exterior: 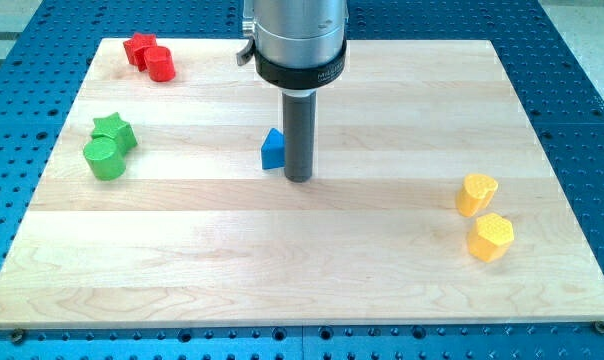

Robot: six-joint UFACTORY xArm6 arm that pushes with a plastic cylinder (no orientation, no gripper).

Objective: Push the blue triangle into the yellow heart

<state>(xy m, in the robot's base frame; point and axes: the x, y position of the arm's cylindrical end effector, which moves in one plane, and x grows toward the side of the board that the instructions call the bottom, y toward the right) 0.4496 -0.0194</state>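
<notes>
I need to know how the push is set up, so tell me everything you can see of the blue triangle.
The blue triangle is a small solid block of plain matte blue, with a pointed top and flat sides. It sits flat on the wooden board, a little above the board's middle and far left of both yellow blocks. My tip stands right beside it on the view's right, slightly lower; whether they touch cannot be told. The rod hides part of its right edge. No other block is near.

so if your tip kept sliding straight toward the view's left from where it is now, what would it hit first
The blue triangle: it sits right against my tip on its left side, probably touching. Further along, the green blocks look roughly in line.
</notes>
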